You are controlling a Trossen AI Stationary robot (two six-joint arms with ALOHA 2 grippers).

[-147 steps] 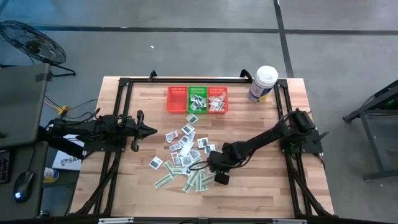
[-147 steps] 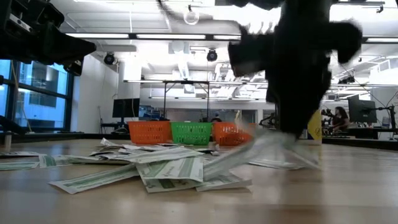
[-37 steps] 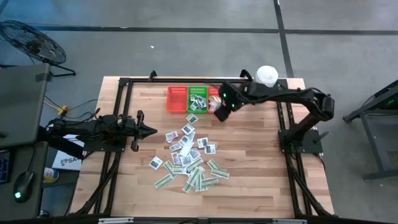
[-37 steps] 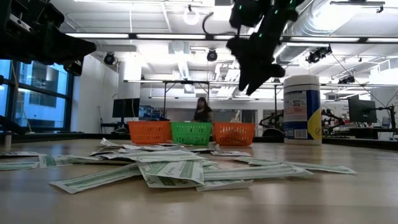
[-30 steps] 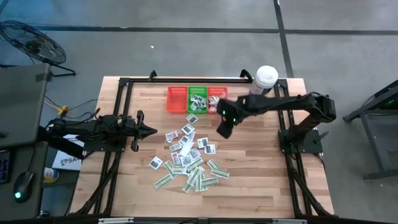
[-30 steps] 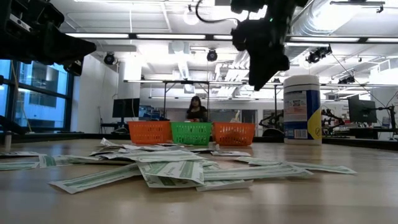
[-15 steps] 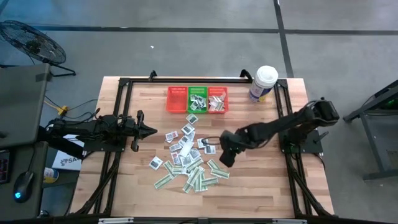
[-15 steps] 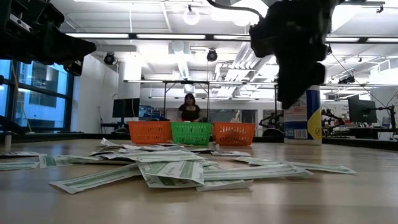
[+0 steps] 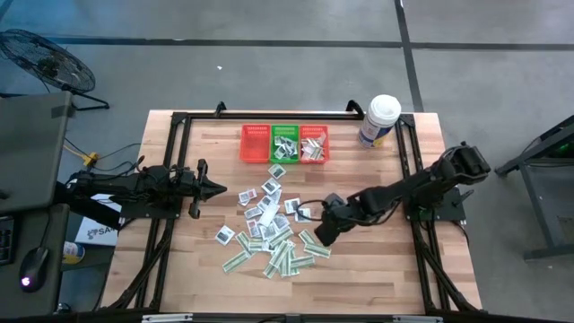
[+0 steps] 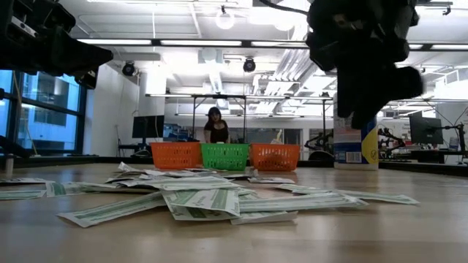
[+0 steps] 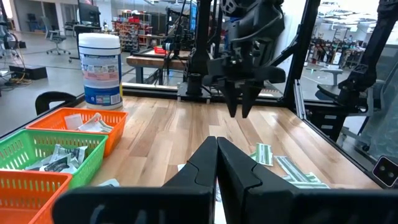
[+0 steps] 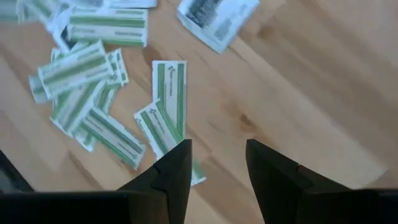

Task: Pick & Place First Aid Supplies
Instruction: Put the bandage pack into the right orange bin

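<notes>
R gripper point(image 9: 325, 231) hangs above the table point(image 9: 377, 260) at the right edge of the packet scatter point(image 9: 269, 229), fingers apart w/ nothing between them; the right wrist view shows bare wood in the gap and green-and-white strips point(image 12: 169, 93) just beside the finger tips. In the low view it's off the surface, dark mass up top right point(image 10: 363, 66). R arm stretches from its base at the table's right side across open wood toward centre. L gripper point(image 9: 218, 187) sits at the left side, jaws clenched on nothing, pointing toward the pile but apart from it; the left wrist view shows its fingers point(image 11: 214, 165) pressed together. The first aid supplies lie loose mid-table: squarish white packets point(image 9: 270, 187) toward the far side of the scatter, green strips point(image 9: 285, 258) nearer the front edge. Three baskets in a row at the far edge: red basket point(image 9: 256, 144), green basket point(image 9: 285, 144), second red basket point(image 9: 314, 144); the latter two hold packets. White tub point(image 9: 379, 120) at the far right corner, well apart from the pile. Open wood: right half betw the pile and R arm base, front strip below the strips, and the gap betw baskets and scatter. Black frame rails point(image 9: 179, 117) run along the table's edges. A person point(image 10: 214, 124) stands in the room beyond the baskets.
</notes>
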